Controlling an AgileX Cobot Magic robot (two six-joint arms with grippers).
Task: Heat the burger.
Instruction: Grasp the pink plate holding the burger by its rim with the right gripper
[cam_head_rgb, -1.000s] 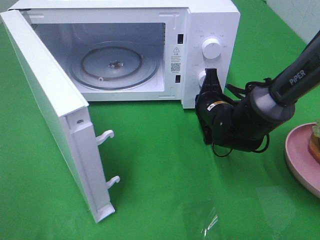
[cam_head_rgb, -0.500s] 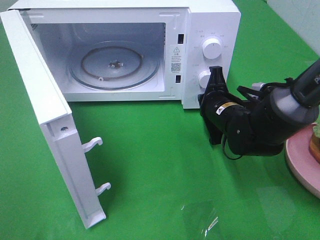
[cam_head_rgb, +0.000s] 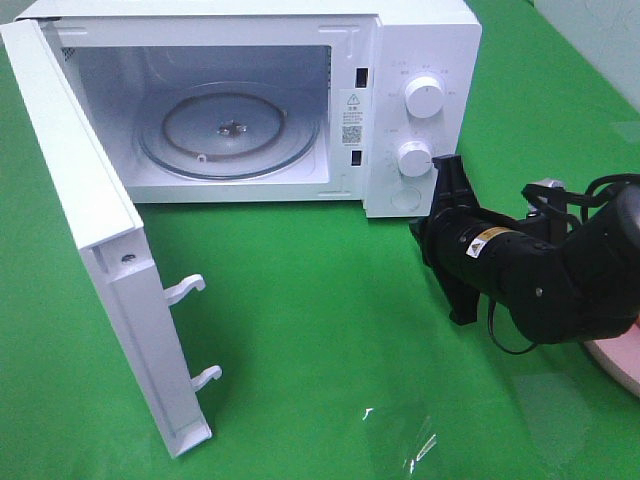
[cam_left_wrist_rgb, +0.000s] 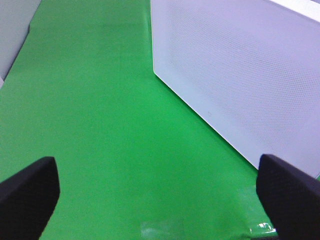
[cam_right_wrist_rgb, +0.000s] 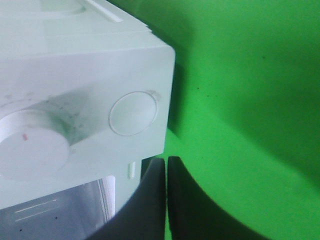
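The burger is hidden; only a sliver of its pink plate (cam_head_rgb: 618, 362) shows at the right edge, behind my right arm. The white microwave (cam_head_rgb: 420, 40) stands with its door (cam_head_rgb: 90, 230) swung wide to the left, and its glass turntable (cam_head_rgb: 228, 130) is bare. My right gripper (cam_head_rgb: 446, 168) is shut on nothing, just right of the lower knob (cam_head_rgb: 413, 158) and off the panel. In the right wrist view its fingers (cam_right_wrist_rgb: 155, 195) press together below the round button (cam_right_wrist_rgb: 132, 114). My left gripper (cam_left_wrist_rgb: 160, 197) is open over bare green cloth.
A green cloth (cam_head_rgb: 320, 330) covers the table. Two door latch hooks (cam_head_rgb: 185, 288) stick out toward the middle. A white dotted panel of the microwave (cam_left_wrist_rgb: 240, 75) stands close beside my left gripper. The upper knob (cam_head_rgb: 424, 97) sits above the lower one.
My right arm has drawn back to the right, away from the lower knob, and now covers the burger. The door swung a little wider a second ago, then stayed still.
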